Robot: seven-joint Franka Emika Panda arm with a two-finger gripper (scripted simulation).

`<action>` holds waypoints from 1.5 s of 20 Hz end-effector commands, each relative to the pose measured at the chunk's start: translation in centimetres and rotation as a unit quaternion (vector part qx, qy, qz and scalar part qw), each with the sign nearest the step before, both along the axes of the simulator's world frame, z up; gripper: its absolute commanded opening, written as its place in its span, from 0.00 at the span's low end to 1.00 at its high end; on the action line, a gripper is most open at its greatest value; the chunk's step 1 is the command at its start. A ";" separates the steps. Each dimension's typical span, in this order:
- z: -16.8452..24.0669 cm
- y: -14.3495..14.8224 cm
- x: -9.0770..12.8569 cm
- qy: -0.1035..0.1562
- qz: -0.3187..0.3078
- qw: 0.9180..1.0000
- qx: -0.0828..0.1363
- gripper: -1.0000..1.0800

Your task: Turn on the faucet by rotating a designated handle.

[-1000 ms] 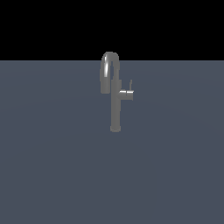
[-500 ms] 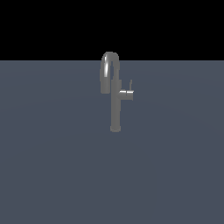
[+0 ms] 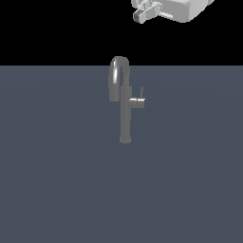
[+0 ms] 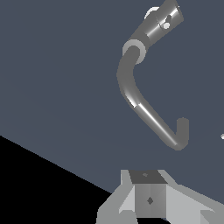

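the gripper (image 3: 144,13) sits at the upper edge of the exterior view, above the faucet (image 3: 124,102) and a little toward the exterior view's right. whether its jaws are open or closed cannot be told: only pale blocky shapes show there, and the wrist view shows the fingers only at its bottom edge. it has hold of nothing and touches nothing.

black open space lies between the gripper and the top of the spout (image 3: 117,76), so the two are well apart. the arm's pale body runs off the exterior view's top right corner, cut by the frame edge, with the fingers pointing toward the exterior view's left.

the faucet stands upright on the flat grey surface (image 3: 57,180), near the middle of the exterior view. its stem rises to an inverted-u spout that curls over toward the exterior view's left. a short stub juts from the stem toward the exterior view's right, and the handle (image 3: 142,91), a thin rod, stands up from the stub's end. the surface around the faucet is bare on every side.

in the wrist view the curved spout (image 4: 144,105) is seen from above, the hand apart from it.
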State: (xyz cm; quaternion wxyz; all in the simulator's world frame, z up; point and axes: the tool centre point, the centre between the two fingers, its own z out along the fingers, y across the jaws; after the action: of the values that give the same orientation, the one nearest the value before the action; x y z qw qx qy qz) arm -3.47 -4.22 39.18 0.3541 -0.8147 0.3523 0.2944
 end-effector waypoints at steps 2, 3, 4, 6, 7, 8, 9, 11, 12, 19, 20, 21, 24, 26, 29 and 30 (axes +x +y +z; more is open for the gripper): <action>-2.0 -0.8 1.7 0.033 -0.039 0.998 0.039 0.00; -2.6 -1.0 2.1 0.042 -0.050 0.997 0.050 0.00; -3.2 -1.2 2.6 0.051 -0.061 0.995 0.061 0.00; -4.5 -1.7 3.4 0.070 -0.083 0.990 0.084 0.00; -5.2 -1.9 3.7 0.080 -0.095 0.988 0.095 0.00; -5.9 -2.1 4.1 0.089 -0.106 0.985 0.107 0.00; -6.6 -2.2 4.5 0.099 -0.117 0.981 0.118 0.00; -8.1 -2.6 5.1 0.118 -0.140 0.973 0.141 0.00; -8.8 -2.7 5.4 0.128 -0.152 0.968 0.152 0.00; -13.8 -3.4 6.8 0.188 -0.223 0.930 0.223 0.00; -14.4 -3.4 6.9 0.195 -0.231 0.925 0.230 0.00; -14.9 -3.4 7.0 0.201 -0.238 0.920 0.238 0.00; -16.3 -3.4 7.2 0.217 -0.256 0.907 0.256 0.00; -17.0 -3.3 7.3 0.225 -0.266 0.899 0.265 0.00; -17.8 -3.3 7.4 0.233 -0.275 0.891 0.275 0.00; -17.9 -3.2 7.4 0.235 -0.277 0.889 0.277 0.00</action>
State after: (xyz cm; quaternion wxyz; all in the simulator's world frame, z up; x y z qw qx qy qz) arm 3.87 -7.50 21.52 0.5372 -0.4668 0.5387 0.4509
